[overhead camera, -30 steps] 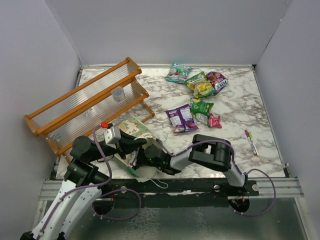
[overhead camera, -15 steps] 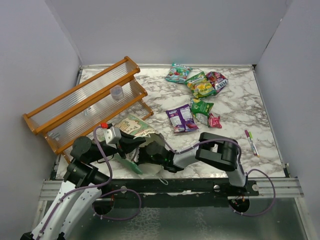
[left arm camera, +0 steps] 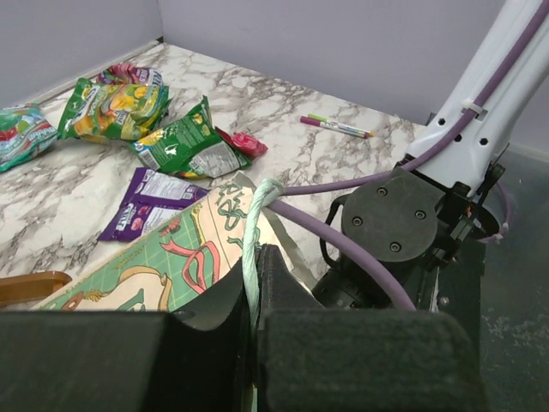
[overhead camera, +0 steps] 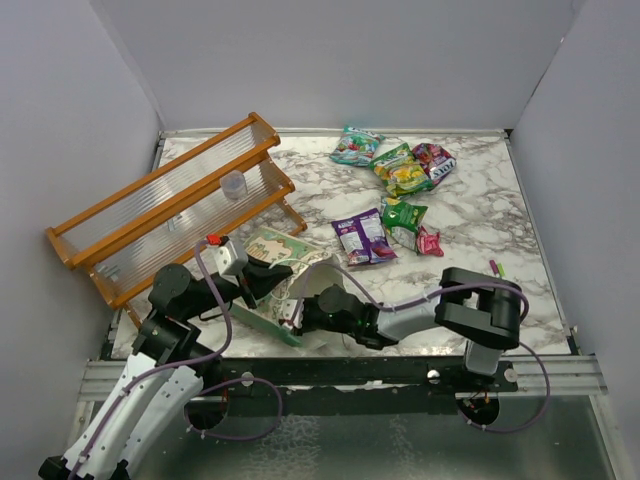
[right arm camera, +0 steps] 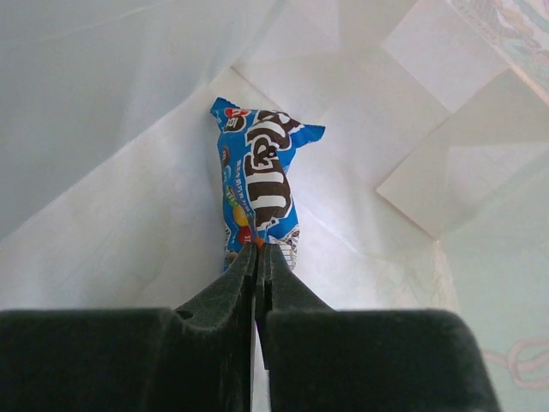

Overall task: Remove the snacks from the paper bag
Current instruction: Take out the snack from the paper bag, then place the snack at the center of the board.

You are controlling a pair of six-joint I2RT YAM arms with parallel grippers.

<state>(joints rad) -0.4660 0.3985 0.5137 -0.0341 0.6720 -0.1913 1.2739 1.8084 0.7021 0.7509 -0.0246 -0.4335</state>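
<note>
Paper bag (overhead camera: 268, 248) lies on its side on the tabletop (overhead camera: 480, 215), close to the near edge and left of centre. Its mouth is turned toward the right edge. Printed green face up; cream lining shows at the mouth.

Left claw (left arm camera: 256, 262): clenched on the bag's mint-green cord handle. The cord is pinched between the two fingers and stands up out of them.

Right claw (right arm camera: 257, 251): inside the bag, its arm stretched low along the near edge from the right. The right wrist view shows the fingers drawn almost together, grasping the near end of a blue packet (right arm camera: 257, 193) with brown-and-white lettering. The packet lies on the cream lining, its length pointing away from the claw.

Six snacks lie out on the marble:
- Near the far edge, right of centre: teal packet (overhead camera: 356, 146), green-and-yellow packet (overhead camera: 400, 168) and pink-purple packet (overhead camera: 434, 160). The last two are touching.
- Mid-tabletop, near the bag mouth: purple packet (overhead camera: 362, 238), green packet (overhead camera: 403, 215) and small red packet (overhead camera: 429, 243), all close together.

Pen (overhead camera: 497, 268) lies near the right edge, partly hidden behind the right arm. Orange rack (overhead camera: 170, 215) sits slantwise along the left edge, with a small clear cup (overhead camera: 232, 185) on one shelf.
</note>
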